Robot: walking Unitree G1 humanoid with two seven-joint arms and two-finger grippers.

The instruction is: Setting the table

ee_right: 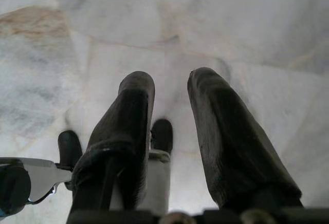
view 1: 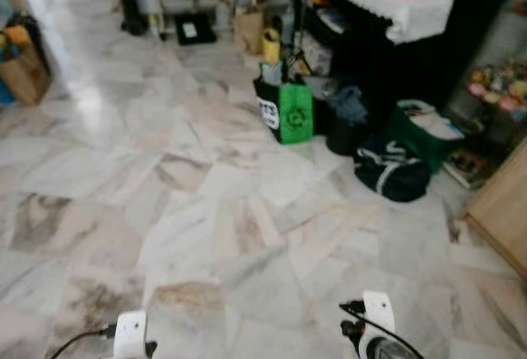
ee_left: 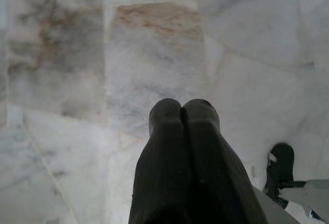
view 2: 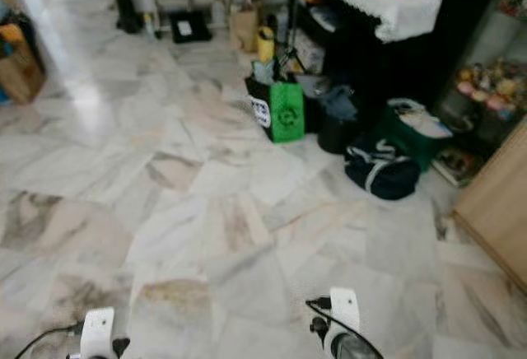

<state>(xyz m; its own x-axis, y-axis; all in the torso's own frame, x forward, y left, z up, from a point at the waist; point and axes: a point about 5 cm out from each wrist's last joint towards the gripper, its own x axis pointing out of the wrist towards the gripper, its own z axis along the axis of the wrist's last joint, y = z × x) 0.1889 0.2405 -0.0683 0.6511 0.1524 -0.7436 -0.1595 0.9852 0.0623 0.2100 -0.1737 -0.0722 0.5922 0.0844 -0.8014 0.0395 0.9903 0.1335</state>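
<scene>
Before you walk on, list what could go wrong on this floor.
1. The glossy grey-veined marble floor shines under the light, so it may be slippery underfoot.
2. The green printed shopping bag and the dark navy duffel bag lie on the floor ahead to the right; veering that way risks a trip.
3. The light wooden cabinet stands close on the right, so the right gripper, jaws open, could clip it in a turn. The left gripper hangs shut.

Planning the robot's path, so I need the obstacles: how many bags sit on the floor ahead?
At least 4: a green tote, a dark duffel right of it, a green bag behind the duffel, a brown paper bag far left. Others may hide in the clutter.
</scene>
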